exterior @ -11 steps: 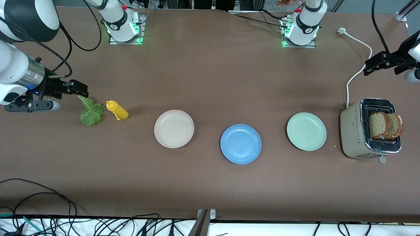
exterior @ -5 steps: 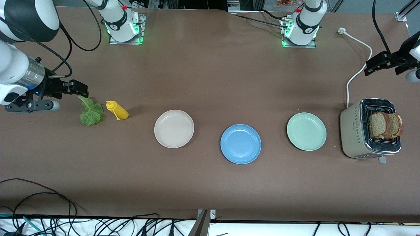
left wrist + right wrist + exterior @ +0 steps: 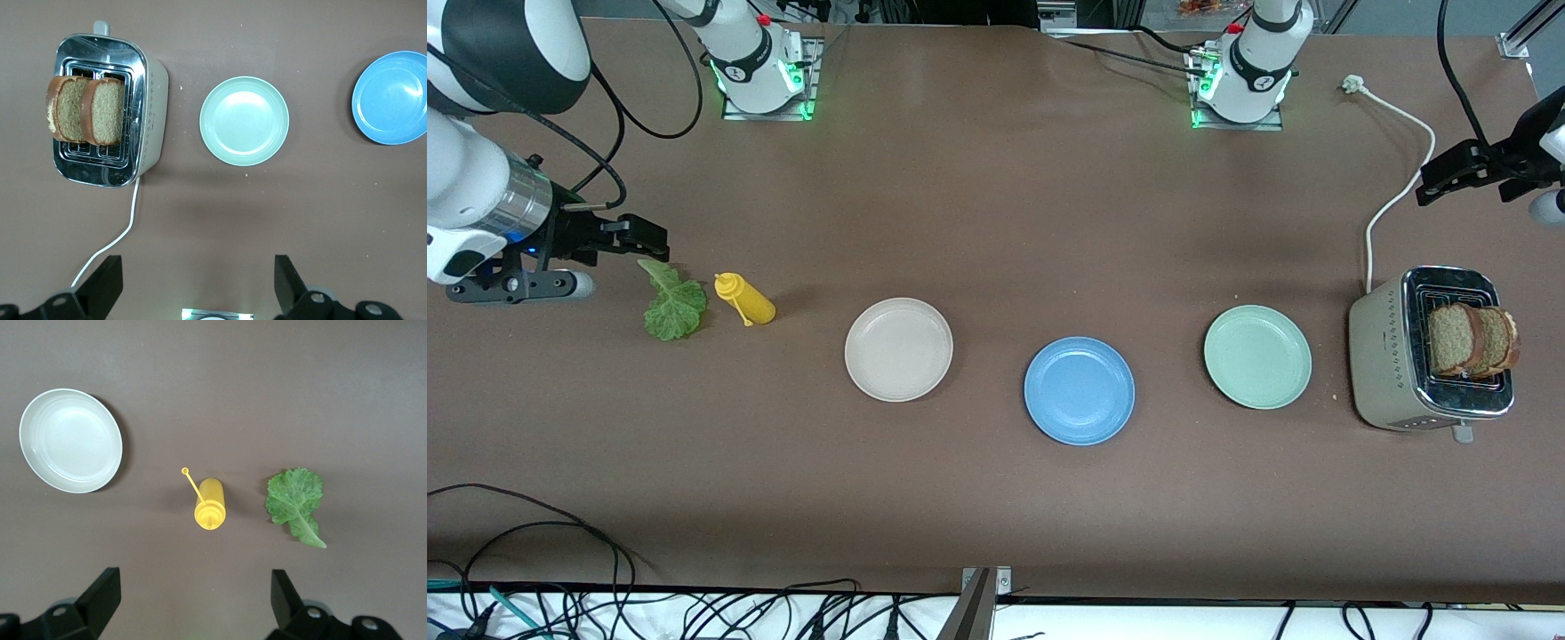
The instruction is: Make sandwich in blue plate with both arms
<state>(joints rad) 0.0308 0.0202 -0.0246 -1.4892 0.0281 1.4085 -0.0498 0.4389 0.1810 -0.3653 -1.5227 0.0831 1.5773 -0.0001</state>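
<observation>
The blue plate (image 3: 1079,390) lies empty in the middle of the table; it also shows in the left wrist view (image 3: 392,98). Two brown bread slices (image 3: 1472,340) stand upright in the toaster (image 3: 1392,356) at the left arm's end, also seen in the left wrist view (image 3: 87,110). The green lettuce leaf (image 3: 673,302) lies flat on the table at the right arm's end, also in the right wrist view (image 3: 297,501). My right gripper (image 3: 649,238) is open and empty, over the table beside the leaf's stem. My left gripper (image 3: 1436,176) is open and empty, over the table near the toaster's cord.
A beige plate (image 3: 898,348) and a pale green plate (image 3: 1257,356) flank the blue plate, both empty. A yellow squeeze bottle (image 3: 744,300) lies on its side next to the lettuce. A white cord (image 3: 1392,204) runs from the toaster toward the arm bases. Cables lie along the table's front edge.
Both grippers have shifted only very slightly. Nothing on the table has moved.
</observation>
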